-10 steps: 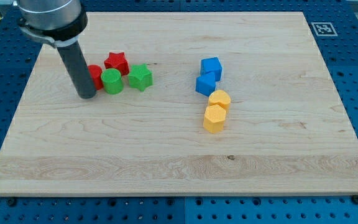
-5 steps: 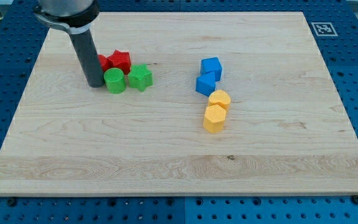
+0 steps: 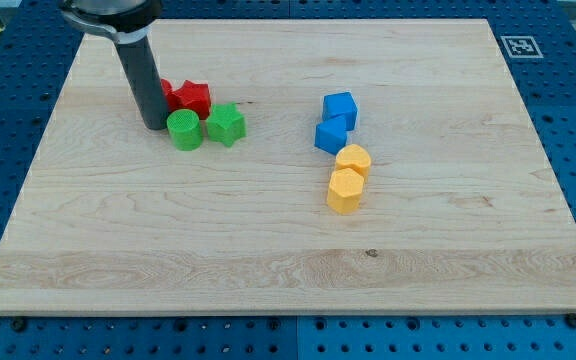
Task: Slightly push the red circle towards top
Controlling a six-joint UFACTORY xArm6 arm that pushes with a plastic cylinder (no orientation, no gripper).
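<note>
Camera view, red circle (image 3: 170,96) half-hidden behind my tip (image 3: 154,125)

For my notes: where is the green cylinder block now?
The green cylinder block sits upper-left on the wooden board, beside the green star block, just right of my tip.

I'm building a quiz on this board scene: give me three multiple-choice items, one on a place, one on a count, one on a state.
1. Where is my tip?
A. just left of the green round block
B. beside the yellow blocks
C. at the board's bottom edge

2. How many blue blocks lie on the wooden board?
A. one
B. two
C. four

3. The red round block is:
A. fully exposed
B. partly hidden behind the rod
C. off the board

Key: 1 A, the rod ends beside it; 2 B, two sit together; 3 B, only its right part shows.
</note>
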